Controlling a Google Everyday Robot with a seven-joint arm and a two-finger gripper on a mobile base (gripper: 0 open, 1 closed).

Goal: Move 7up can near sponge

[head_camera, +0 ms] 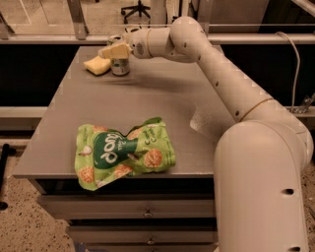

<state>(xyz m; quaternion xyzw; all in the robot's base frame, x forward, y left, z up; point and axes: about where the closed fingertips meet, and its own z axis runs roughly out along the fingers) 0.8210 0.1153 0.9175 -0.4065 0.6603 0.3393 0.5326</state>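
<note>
The 7up can (119, 66) stands upright on the grey table (147, 103) at its far left, touching or almost touching the pale yellow sponge (96, 65) on its left. My gripper (116, 48) is at the can's top, reaching in from the right, and it hides part of the can below the upper rim. The can's base rests on the table.
A large green snack bag (123, 156) lies near the table's front edge. The table's drawers (147, 214) face the camera below. My arm (231, 83) crosses the right side of the table. An office chair (135, 9) stands on the floor beyond.
</note>
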